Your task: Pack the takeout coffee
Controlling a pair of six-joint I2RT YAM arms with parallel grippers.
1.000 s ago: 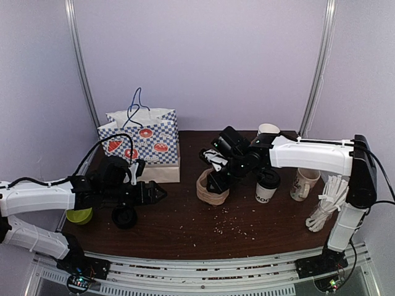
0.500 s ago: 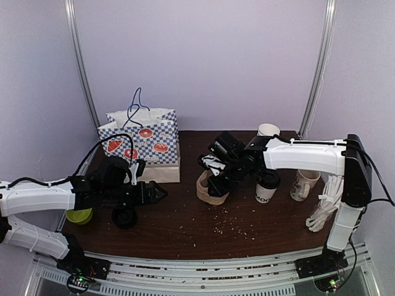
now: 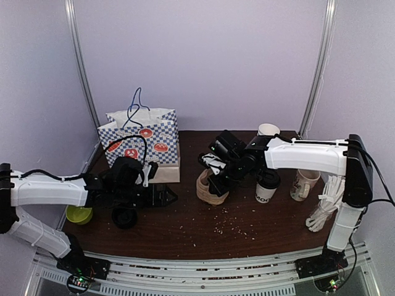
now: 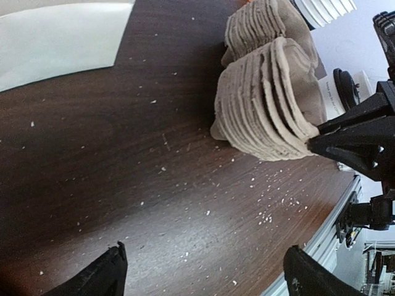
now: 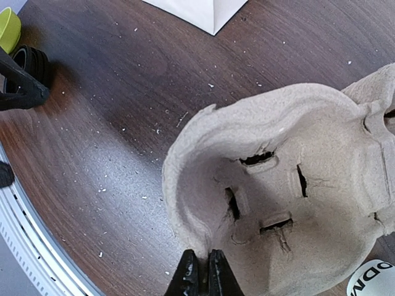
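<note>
Carrier stack [image 4: 271, 98]: was seen upper right, nested pulp trays.
Table [image 4: 123, 160]: was strewn with pale crumbs.
Left gripper [image 4: 207, 274]: fingertips were held wide apart, lower edge.

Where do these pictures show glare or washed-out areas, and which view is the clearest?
Left wrist view: a pale sheen on the table, the bag washed out to plain white. Right wrist view: clearest, the carrier sharp, without glare. Top view: even soft light, only faint shadows.

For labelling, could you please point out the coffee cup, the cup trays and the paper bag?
coffee cup [image 3: 265, 196]: overhead view, on its white lower wall.
cup trays [image 5: 290, 185]: right wrist view, on the top tray's hollow.
paper bag [image 3: 142, 145]: overhead view, on its checked front.
</note>
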